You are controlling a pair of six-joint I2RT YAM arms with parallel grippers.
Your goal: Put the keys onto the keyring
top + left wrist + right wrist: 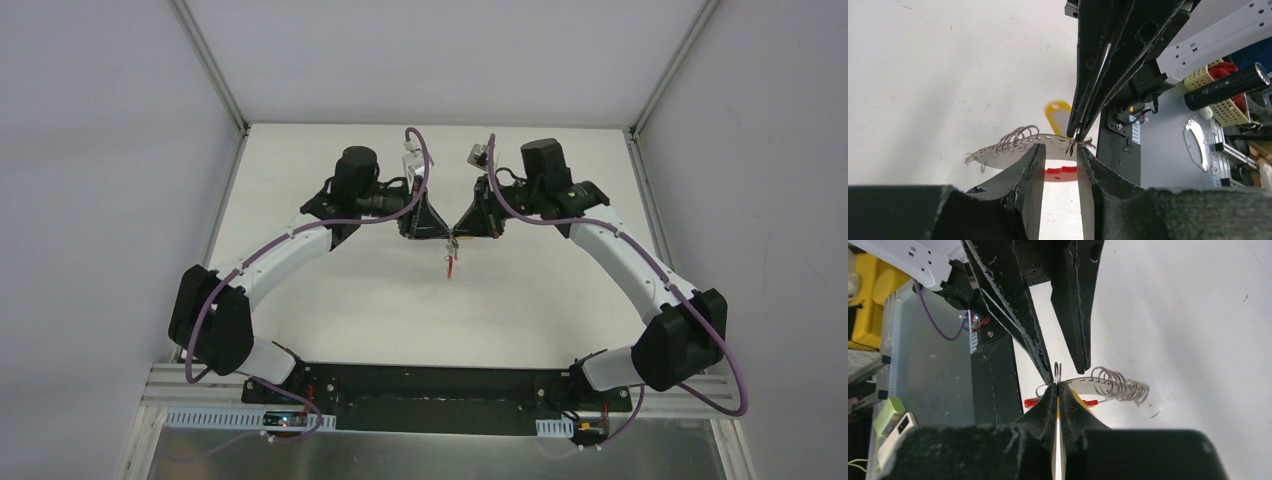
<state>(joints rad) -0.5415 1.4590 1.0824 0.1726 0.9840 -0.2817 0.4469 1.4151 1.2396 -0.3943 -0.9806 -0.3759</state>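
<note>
Your right tool [1058,389] is clamped shut on a thin wire loop, judged to be the keyring [1058,371]. Your left tool [1060,149] has its jaws parted and grips nothing visible. The keys [1015,140] fan out just beyond the fingertips, over the desk [923,75]. Threading appears unfinished. The fingers hide whether any key sits on the ring, and the yellow tag [1058,114] is blurred.

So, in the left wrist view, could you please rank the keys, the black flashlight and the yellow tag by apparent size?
Keys and black flashlight: about alike, unranked.
Yellow tag: smallest, partly hidden.
</note>
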